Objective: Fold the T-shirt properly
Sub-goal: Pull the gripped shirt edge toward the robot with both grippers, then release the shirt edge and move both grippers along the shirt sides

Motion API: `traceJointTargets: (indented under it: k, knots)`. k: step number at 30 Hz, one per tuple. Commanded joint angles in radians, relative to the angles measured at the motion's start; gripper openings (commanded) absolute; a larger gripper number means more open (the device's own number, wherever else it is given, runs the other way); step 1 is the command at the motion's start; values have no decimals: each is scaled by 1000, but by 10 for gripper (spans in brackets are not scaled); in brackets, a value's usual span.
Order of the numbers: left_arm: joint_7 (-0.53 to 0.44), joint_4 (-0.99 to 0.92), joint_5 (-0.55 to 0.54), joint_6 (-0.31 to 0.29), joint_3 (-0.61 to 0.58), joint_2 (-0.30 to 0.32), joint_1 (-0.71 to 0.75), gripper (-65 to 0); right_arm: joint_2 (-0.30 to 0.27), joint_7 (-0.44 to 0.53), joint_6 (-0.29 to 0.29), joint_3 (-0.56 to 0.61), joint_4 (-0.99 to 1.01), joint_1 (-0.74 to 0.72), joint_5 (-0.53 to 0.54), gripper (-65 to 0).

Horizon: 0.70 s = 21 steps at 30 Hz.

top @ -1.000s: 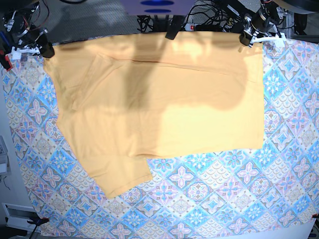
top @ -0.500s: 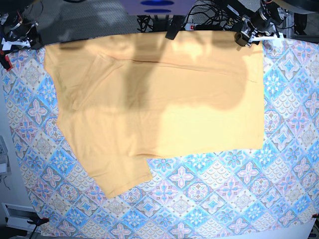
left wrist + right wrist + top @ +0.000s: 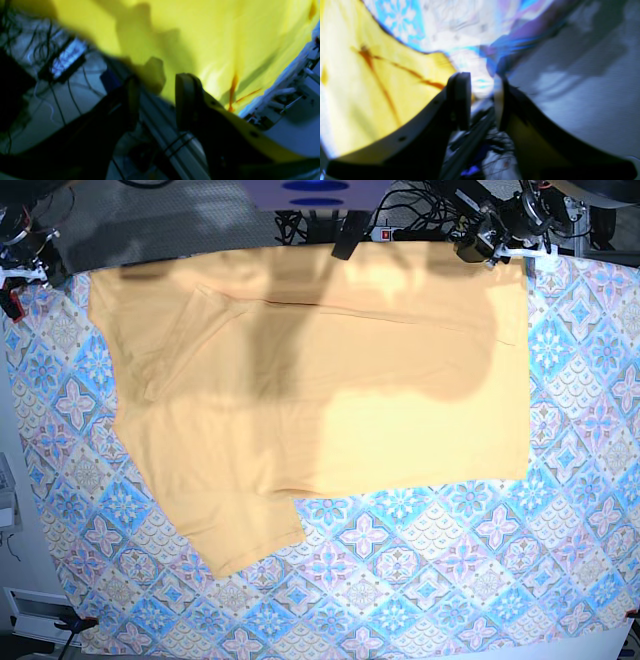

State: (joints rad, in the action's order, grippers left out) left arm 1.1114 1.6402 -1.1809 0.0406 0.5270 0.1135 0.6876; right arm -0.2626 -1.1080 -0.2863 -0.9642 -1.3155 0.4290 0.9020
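Both arms have drawn back from the far corners of the shirt since the earlier frames, the one on the base view's left now almost out at the far left edge and the other shifted leftward along the far edge. The desk (image 3: 560, 510), covered in a blue-and-pink tiled tablecloth (image 3: 430, 580), carries the T-shirt (image 3: 330, 400), which lies flat and part-folded across its far half, one flap reaching nearer on the left, its far edge along the desk's far edge. The left claw (image 3: 155, 100) hangs just past that far edge, its jaws apart with nothing between them; yellow cloth fills the view beyond it. The right claw (image 3: 482, 100) is likewise parted and empty, off the shirt's corner, with patterned cloth beyond it. A power strip (image 3: 66, 60) and cables lie on the floor behind the desk.
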Motion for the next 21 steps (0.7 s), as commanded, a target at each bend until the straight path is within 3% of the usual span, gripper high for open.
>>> traceJointTargets:
  k: [1, 11, 21]
  knots:
    - [6, 15, -29, -8, 5, 7, 17, -416, -19, 7, -6, -12, -20, 6, 18, -493]
    - [6, 64, -40, -8, 2, 7, 88, -416, -19, 7, -6, -12, -32, 8, 18, -493]
    - [6, 225, -83, -8, 0, 5, 91, -416, 13, 1, -6, -6, -230, 6, 18, -493]
